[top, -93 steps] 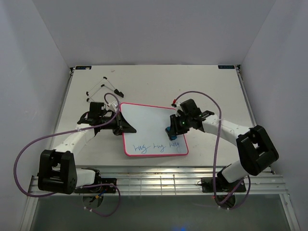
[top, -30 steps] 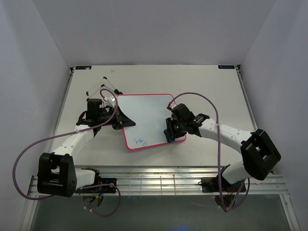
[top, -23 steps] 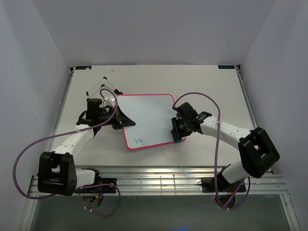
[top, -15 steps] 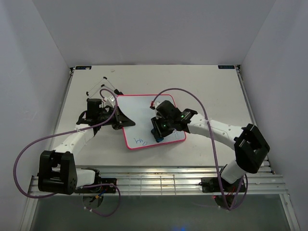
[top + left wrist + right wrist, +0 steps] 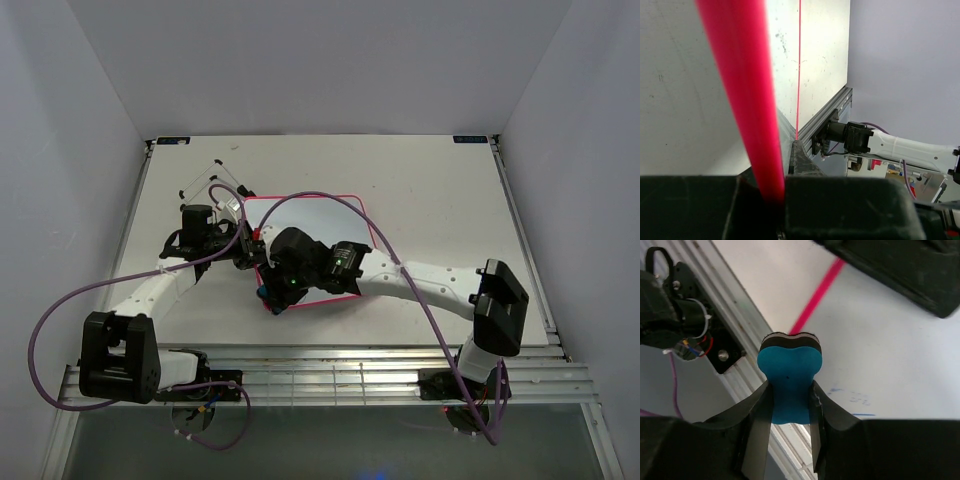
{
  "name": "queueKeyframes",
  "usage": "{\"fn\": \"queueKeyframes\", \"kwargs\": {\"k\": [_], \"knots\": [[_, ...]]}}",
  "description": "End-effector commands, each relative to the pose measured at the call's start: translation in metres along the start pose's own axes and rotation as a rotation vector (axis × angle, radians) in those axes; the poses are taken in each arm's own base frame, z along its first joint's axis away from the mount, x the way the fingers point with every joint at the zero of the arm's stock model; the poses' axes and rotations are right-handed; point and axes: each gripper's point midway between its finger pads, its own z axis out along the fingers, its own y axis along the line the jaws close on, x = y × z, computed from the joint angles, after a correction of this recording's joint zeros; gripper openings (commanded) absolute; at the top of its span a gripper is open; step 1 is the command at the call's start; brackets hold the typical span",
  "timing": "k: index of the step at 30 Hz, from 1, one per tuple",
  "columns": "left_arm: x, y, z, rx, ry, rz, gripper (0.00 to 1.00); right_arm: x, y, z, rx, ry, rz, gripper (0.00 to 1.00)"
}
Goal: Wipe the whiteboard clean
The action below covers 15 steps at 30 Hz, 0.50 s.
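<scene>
We log: right claw (image 5: 789, 402) clamps the blue bone-shaped eraser (image 5: 789, 372) against the glossy white, pink-rimmed whiteboard (image 5: 320, 218); left claw (image 5: 771, 195) pinches its rim. Faint blue strokes (image 5: 855, 399) beside the right claw; erasing nearly done, we judge.

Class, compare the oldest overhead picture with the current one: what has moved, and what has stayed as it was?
The right gripper, shut on the blue eraser, swept leftward across the whiteboard to its near left corner, wiping away most of the blue writing. Only faint blue marks remain. The board itself shifted slightly farther back. The left gripper stays clamped on the board's left edge.
</scene>
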Motion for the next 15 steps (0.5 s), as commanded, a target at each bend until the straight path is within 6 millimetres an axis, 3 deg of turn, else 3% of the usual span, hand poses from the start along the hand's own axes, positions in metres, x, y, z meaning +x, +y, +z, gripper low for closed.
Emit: {"fn": "queueKeyframes", "kwargs": {"k": [1,2,4,5,7,8,9,12,15], "knots": [[-0.009,0.032,0.002,-0.156,-0.068,0.080,0.00,0.019,-0.054,0.001,0.193,0.038,0.044,0.08],[-0.008,0.032,0.002,-0.154,-0.065,0.080,0.00,0.042,-0.072,0.003,0.231,0.085,0.062,0.08],[-0.009,0.031,0.002,-0.149,-0.066,0.084,0.00,0.053,-0.101,-0.006,0.287,0.088,0.113,0.08],[-0.009,0.030,0.002,-0.144,-0.064,0.085,0.00,0.078,-0.120,-0.008,0.343,0.130,0.131,0.08],[-0.008,0.030,0.003,-0.142,-0.061,0.082,0.00,0.091,-0.146,-0.021,0.407,0.135,0.178,0.08],[-0.009,0.029,0.002,-0.141,-0.064,0.083,0.00,0.112,-0.161,-0.026,0.463,0.164,0.191,0.08],[-0.009,0.029,0.002,-0.141,-0.064,0.083,0.00,0.114,-0.171,-0.034,0.488,0.153,0.214,0.08],[-0.009,0.028,0.002,-0.140,-0.066,0.086,0.00,0.126,-0.180,-0.043,0.527,0.146,0.243,0.08],[-0.009,0.029,0.003,-0.138,-0.066,0.081,0.00,0.109,-0.158,-0.038,0.455,0.094,0.243,0.08]]}}
